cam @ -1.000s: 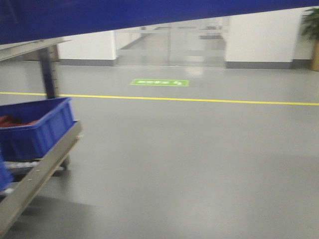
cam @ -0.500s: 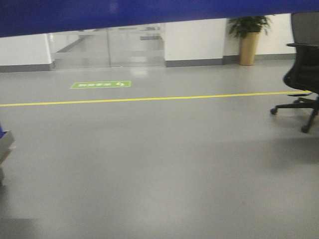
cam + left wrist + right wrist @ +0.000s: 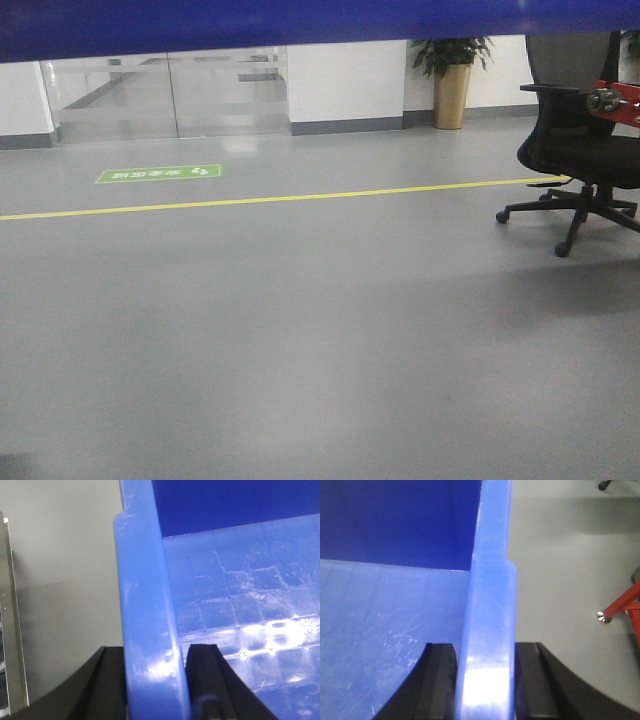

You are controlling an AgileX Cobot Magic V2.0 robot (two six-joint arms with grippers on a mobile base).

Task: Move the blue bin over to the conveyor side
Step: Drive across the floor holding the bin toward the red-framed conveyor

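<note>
Left wrist view: left gripper [image 3: 156, 680] clamped on the bin [image 3: 240, 605], one black finger [image 3: 111, 682] outside the side wall, the other inside, both pressed to the glossy rim. Bin floor shows a faint square grid with glare. Beyond the wall, grey floor [image 3: 65, 555]; a steel frame edge [image 3: 7, 630] runs down the left margin. Right wrist view: right gripper [image 3: 487, 680] likewise pinching the opposite bin [image 3: 490, 580] wall, fingers [image 3: 440, 680] on either side of the thick rim. Bin is thus carried between both arms, clear of the ground. Past that wall, grey floor, a red leg [image 3: 622, 605] with a small metal foot, and a chair wheel at the top corner. Front view: bin [image 3: 300, 20] fills a blue band across the top of the frame, close to the lens. Below it, open grey floor [image 3: 300, 350]. Further out, a yellow line [image 3: 280, 199] crosses side to side, a green sign [image 3: 158, 173] lying just behind it. Black office chair [image 3: 580, 150] stands right, on the line, with a red fitting [image 3: 615, 98] beside its back. Farthest: glass doors [image 3: 170, 95], white wall [image 3: 345, 80], potted plant [image 3: 450, 70].
</note>
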